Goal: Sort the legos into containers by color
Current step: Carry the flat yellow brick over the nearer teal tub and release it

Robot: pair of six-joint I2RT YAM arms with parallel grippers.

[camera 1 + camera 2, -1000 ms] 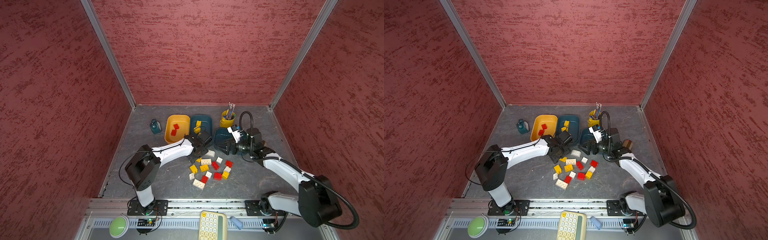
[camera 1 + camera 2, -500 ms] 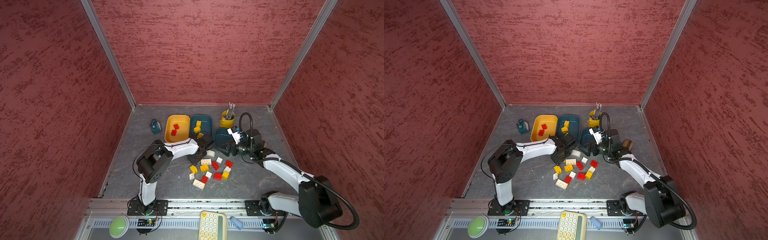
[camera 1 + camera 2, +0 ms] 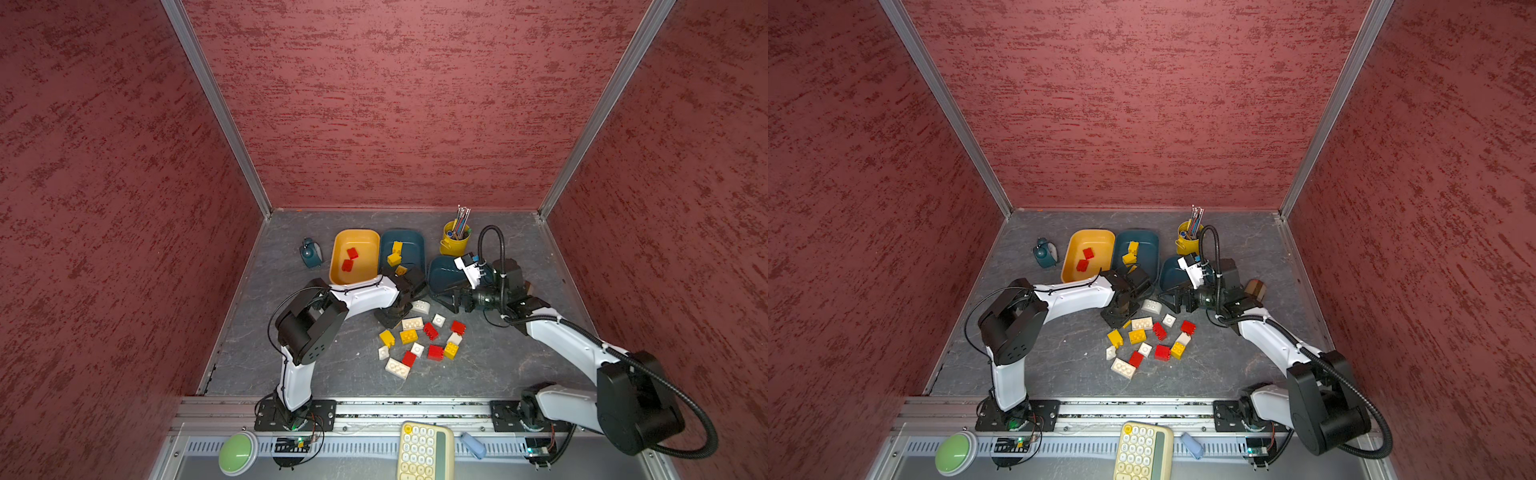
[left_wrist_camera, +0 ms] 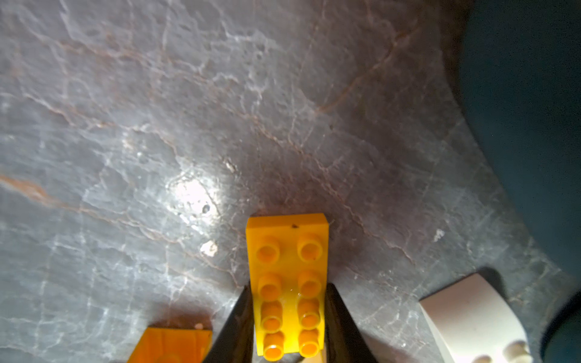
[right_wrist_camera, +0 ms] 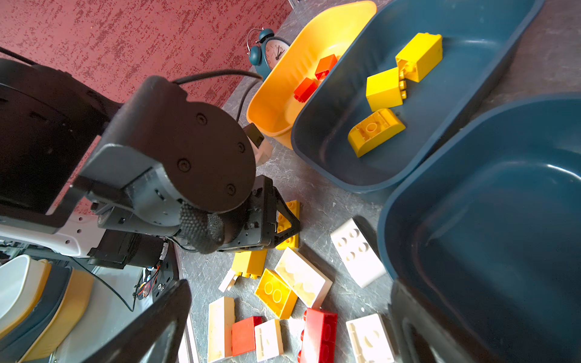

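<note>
Orange tub [image 3: 361,239]: 2 reds [image 3: 352,253]. Teal tub [image 3: 412,246]: 3 yels [image 3: 394,259]. 2nd teal tub [image 3: 442,272]: empty. My L claw [image 4: 289,287] grips yel brick [image 4: 287,239]; R claw [image 3: 448,296] agape. ~14 legos [image 3: 435,352] loose.

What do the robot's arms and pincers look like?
The left arm and right arm: smooth white shells, chunky black joints. A ribbed black hose loops along the right; a thin black wire along the left. The left gripper and right gripper are black with tapered fingers.

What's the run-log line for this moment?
phase: grasp | left gripper: shut on yellow brick | right gripper: open, beside right teal tub | sorted: red bricks in orange tub, yellow bricks in middle teal tub
</note>
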